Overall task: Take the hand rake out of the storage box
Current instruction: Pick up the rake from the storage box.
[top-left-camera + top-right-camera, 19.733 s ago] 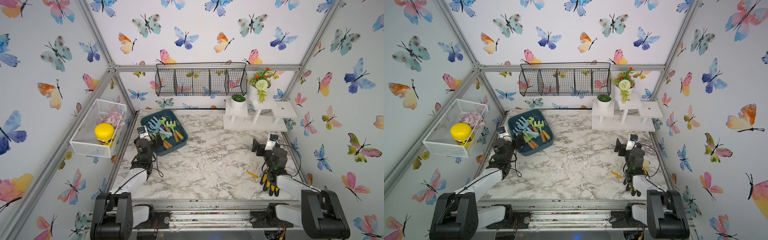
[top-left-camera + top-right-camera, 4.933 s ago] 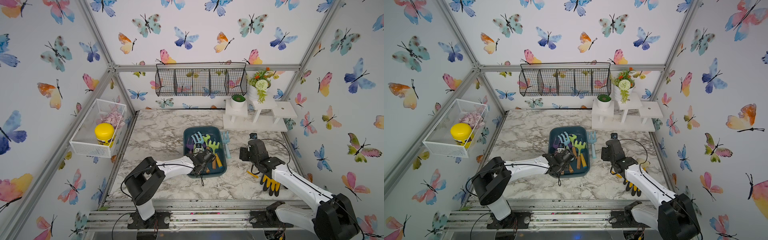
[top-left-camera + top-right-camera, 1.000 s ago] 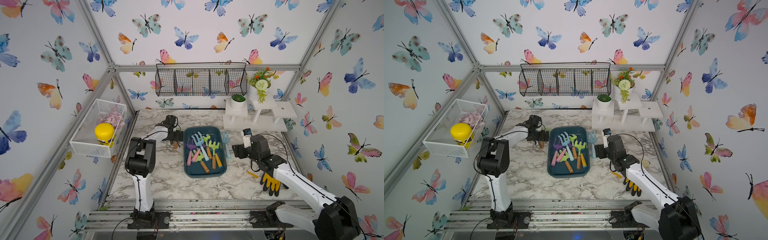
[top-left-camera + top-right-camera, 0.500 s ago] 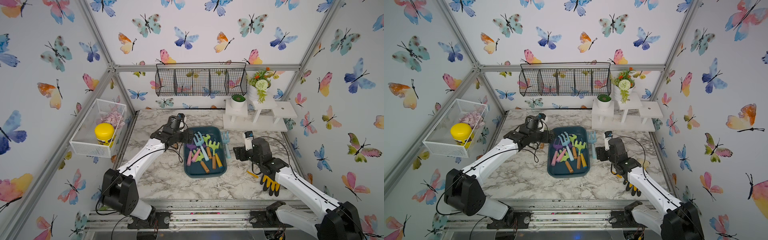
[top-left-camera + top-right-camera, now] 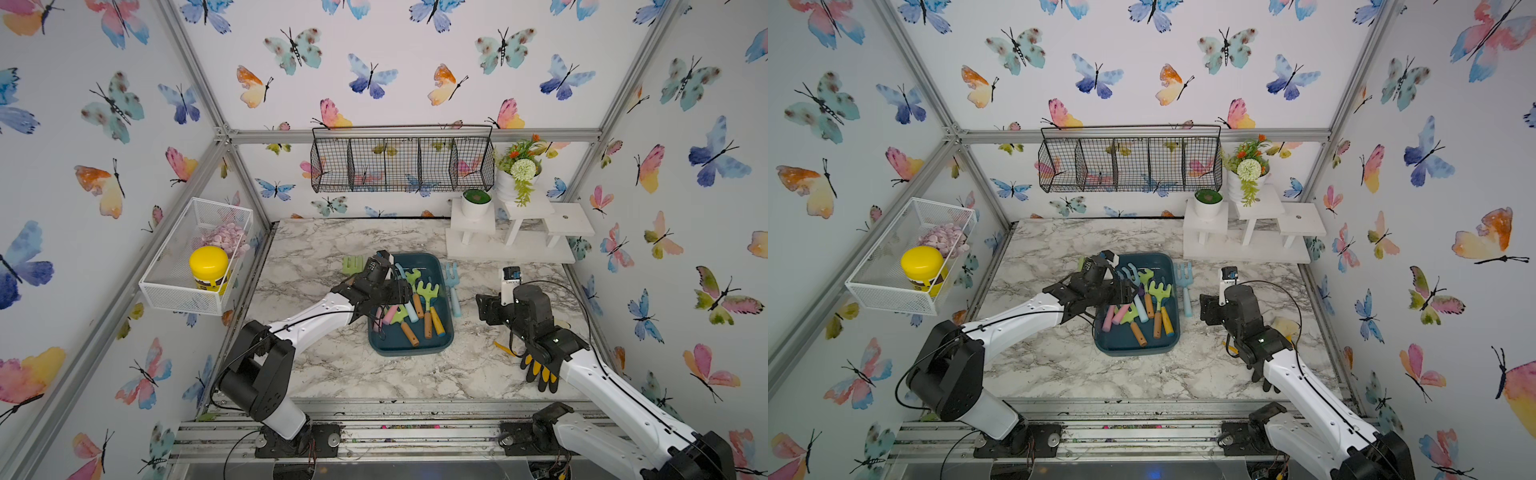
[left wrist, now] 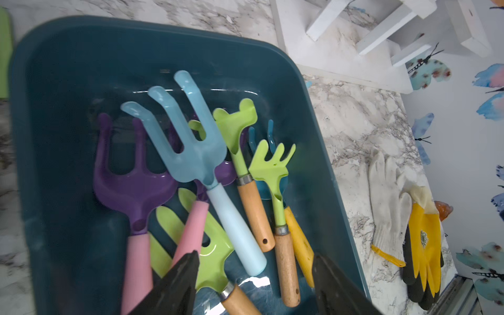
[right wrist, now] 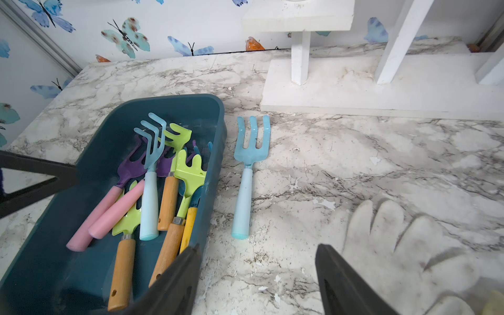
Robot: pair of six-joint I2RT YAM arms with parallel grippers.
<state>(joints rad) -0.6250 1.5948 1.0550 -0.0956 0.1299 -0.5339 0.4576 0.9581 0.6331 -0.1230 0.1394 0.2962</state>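
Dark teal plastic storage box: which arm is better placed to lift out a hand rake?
Left. The left tool hangs open over the handles inside the storage box, with the light-blue plastic hand rake on top; the right tool stands outside the box, over marble.

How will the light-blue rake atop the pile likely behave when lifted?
The light-blue rake probably stays rigid: moulded head, thick handle. Lying uppermost in the storage box, it should lift free, though its smooth rounded handle might slip or swivel.

my left gripper (image 6: pixel 255 272): stretched forward, tilted down, jaws apart, empty | my right gripper (image 7: pixel 257 261): held well above the table, jaws apart, empty
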